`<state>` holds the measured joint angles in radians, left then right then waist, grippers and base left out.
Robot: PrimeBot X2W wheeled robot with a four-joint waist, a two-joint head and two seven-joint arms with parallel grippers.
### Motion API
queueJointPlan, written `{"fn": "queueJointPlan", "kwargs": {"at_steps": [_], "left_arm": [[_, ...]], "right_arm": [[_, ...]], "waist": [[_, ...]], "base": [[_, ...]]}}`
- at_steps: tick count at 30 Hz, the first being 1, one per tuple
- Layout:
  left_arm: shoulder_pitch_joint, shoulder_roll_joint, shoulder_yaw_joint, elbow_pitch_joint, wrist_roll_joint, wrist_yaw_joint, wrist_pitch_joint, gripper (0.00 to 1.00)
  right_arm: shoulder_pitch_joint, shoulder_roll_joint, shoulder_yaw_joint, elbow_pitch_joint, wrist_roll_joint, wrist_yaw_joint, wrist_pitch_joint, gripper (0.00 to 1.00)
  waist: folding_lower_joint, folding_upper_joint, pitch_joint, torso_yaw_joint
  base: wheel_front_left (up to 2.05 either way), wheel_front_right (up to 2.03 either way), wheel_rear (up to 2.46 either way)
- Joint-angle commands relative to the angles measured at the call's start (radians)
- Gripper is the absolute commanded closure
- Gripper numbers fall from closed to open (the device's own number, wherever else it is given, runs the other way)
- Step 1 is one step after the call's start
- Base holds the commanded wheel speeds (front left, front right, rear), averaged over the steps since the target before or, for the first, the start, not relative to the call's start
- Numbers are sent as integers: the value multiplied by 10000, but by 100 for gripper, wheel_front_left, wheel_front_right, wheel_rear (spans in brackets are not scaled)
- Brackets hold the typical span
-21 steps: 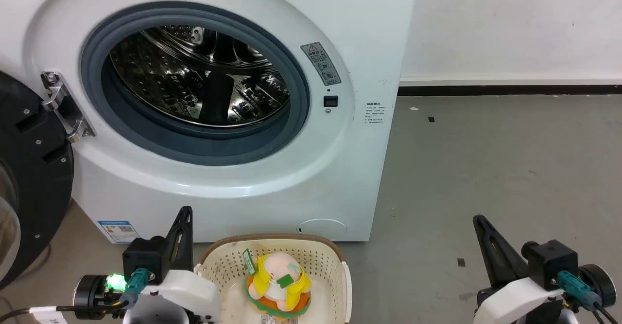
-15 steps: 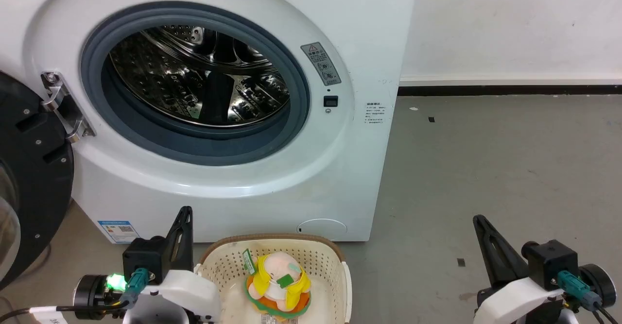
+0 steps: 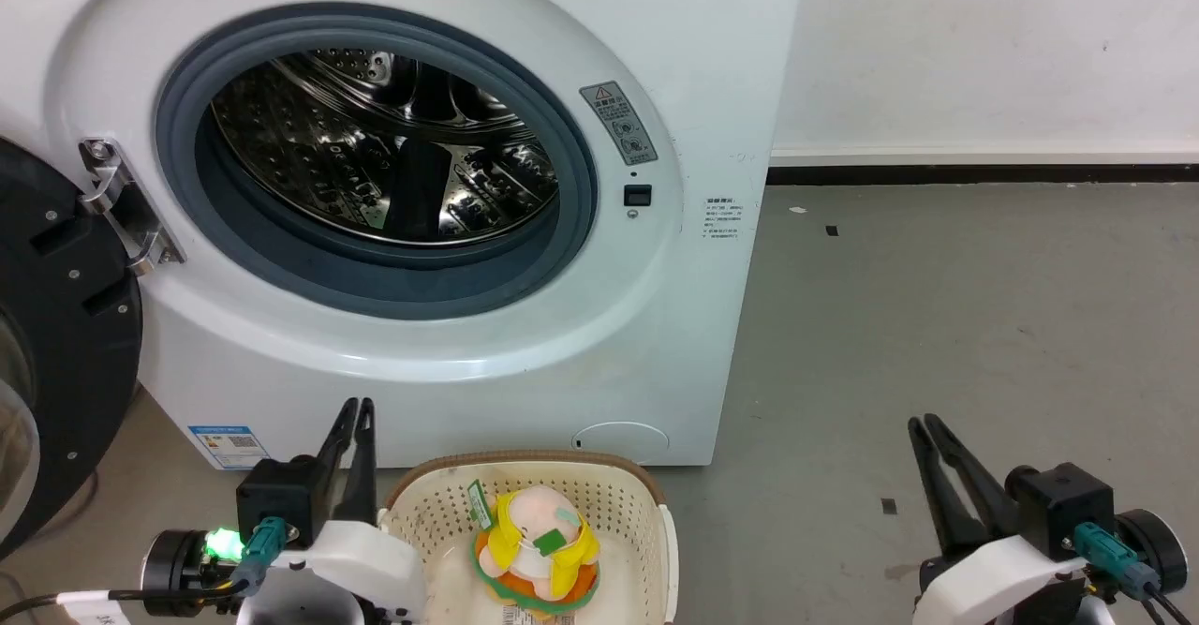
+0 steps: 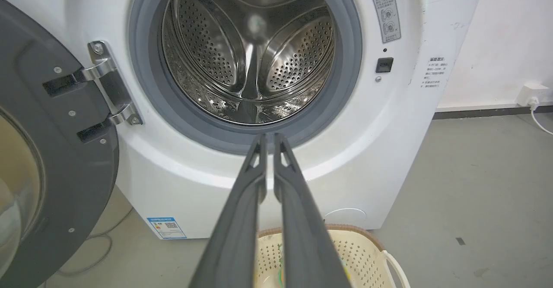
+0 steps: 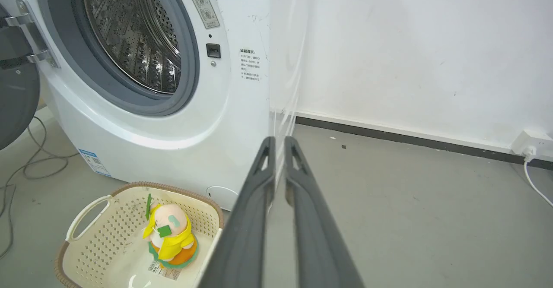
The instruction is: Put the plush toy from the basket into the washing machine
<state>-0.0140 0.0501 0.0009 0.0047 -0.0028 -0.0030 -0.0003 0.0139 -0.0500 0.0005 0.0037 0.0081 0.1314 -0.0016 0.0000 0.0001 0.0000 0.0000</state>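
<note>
In the head view, both tools have changed. A moment ago each one looked like a single closed dark wedge. Now a thin gap shows between the fingers of the left tool [image 3: 359, 403] and also of the right tool [image 3: 923, 422]. Both are a little released and carry nothing. The toy [image 3: 536, 541] has not moved. It sits upright in the basket [image 3: 525, 461], which is on the floor [image 3: 937, 325] just before the washer [image 3: 450, 353], near the left tool. The door [image 3: 56, 325] is swung open and the drum [image 3: 393, 156] looks empty.

In the left wrist view, the fingers are slightly parted and point at the lower rim of the porthole. The basket rim is below them.

In the right wrist view, there is the same narrow gap. The toy in the basket is at the lower left, well apart from the fingers.

I judge that the pick is only beginning. The gap seems too narrow for the toy, so it must widen before an arm goes down to the basket.
</note>
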Motion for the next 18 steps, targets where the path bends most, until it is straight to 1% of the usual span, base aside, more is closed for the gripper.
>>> {"fn": "queueJointPlan", "kwargs": {"at_steps": [1, 11, 18], "left_arm": [[0, 0, 4, 2, 0, 0, -1, 0], [-108, 0, -141, 117, -50, 180, -189, 0], [-450, 7, -263, 490, -92, 177, -334, 0]], "right_arm": [[1, 0, 1, 2, 0, 0, -1, 0], [-19, 0, -163, -46, 144, -1, -188, 0], [-96, 0, -281, -111, 263, -1, -333, 0]], "waist": [[0, -1, 0, 0], [0, -1, 59, -3], [0, -1, 257, -11]], "base": [[0, 0, 0], [0, 0, 0], [0, 0, 0]]}}
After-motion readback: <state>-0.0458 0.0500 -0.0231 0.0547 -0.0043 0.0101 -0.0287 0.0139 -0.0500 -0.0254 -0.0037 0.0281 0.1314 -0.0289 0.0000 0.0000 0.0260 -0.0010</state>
